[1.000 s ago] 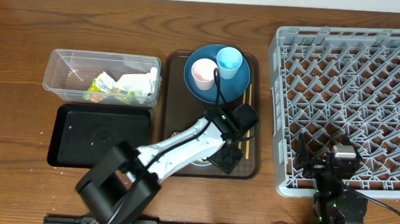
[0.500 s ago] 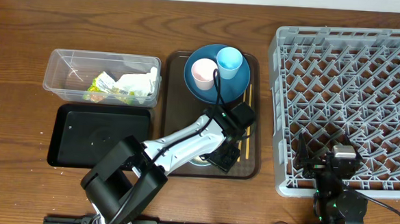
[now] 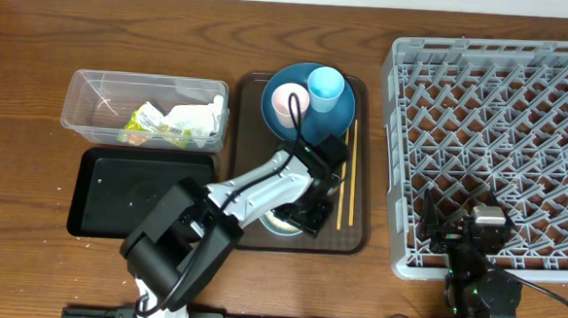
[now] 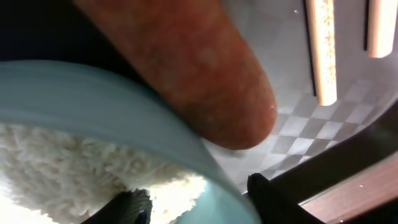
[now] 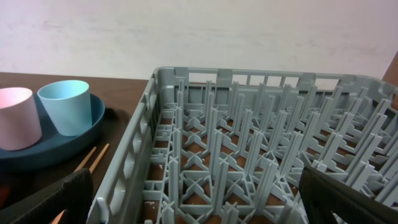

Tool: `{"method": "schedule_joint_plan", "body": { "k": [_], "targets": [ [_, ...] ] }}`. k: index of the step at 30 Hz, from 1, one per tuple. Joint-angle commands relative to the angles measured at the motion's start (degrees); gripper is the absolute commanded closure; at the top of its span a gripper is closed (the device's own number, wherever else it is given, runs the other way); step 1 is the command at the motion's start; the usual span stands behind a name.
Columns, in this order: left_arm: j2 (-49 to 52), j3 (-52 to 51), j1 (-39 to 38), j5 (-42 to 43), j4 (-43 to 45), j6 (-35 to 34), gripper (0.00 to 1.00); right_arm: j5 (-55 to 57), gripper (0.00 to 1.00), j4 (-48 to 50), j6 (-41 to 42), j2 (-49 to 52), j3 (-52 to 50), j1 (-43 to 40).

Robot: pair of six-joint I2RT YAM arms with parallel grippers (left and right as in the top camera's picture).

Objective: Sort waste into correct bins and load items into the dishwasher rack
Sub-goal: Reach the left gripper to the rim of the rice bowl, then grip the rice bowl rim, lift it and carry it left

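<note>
My left gripper (image 4: 202,205) stands over the light-blue bowl (image 3: 279,220) at the front of the brown tray. One fingertip (image 4: 132,208) is inside on the white rice (image 4: 74,162), the other outside the wall. The jaws are part-way closed, with a gap left to the rim (image 4: 124,99). An orange carrot-like piece (image 4: 199,68) shows just beyond the rim. The chopsticks (image 3: 347,172) lie to the right. The dark-blue plate (image 3: 311,117) carries a white-pink cup (image 3: 289,103) and a light-blue cup (image 3: 326,85). My right gripper (image 5: 199,208) hangs wide open over the grey rack (image 3: 499,141), holding nothing.
The clear tub (image 3: 93,86) at the left holds crumpled yellow-green and white wrappers (image 3: 174,121). The black tray (image 3: 141,192) lies in front of it. The brown serving tray (image 3: 250,157) sits between them and the rack.
My left gripper has shifted left and down onto the bowl, uncovering the chopsticks. Its jaws have narrowed around the rim. The right arm has not moved.
</note>
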Motion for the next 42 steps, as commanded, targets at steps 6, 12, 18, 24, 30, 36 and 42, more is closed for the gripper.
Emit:
{"method": "schedule_joint_plan", "body": {
  "k": [6,12,18,24,30,36,42],
  "targets": [
    [0.6,1.3,1.6,2.5,-1.2,1.4,0.64,-0.3,0.01,-0.2,-0.5,-0.2,-0.1,-0.4],
    [0.5,1.8,1.7,2.5,-1.9,1.4,0.64,-0.3,0.01,-0.2,-0.5,-0.2,-0.1,-0.4],
    [0.1,3.0,1.7,1.4,-3.1,1.3,0.74,-0.3,0.01,-0.2,-0.5,-0.2,-0.1,-0.4],
    [-0.9,3.0,1.6,1.0,-3.1,1.3,0.87,-0.3,0.01,-0.2,-0.5,-0.2,-0.1,-0.4],
    [-0.9,3.0,1.7,1.0,-3.1,1.3,0.92,-0.3,0.01,-0.2,-0.5,-0.2,-0.1,-0.4],
    [-0.9,3.1,1.7,1.0,-3.1,1.4,0.93,-0.3,0.01,-0.2,-0.5,-0.2,-0.1,-0.4],
    [-1.3,4.6,1.7,-1.9,-4.9,1.4,0.94,-0.3,0.01,-0.2,-0.5,-0.2,-0.1,-0.4]
  ]
}}
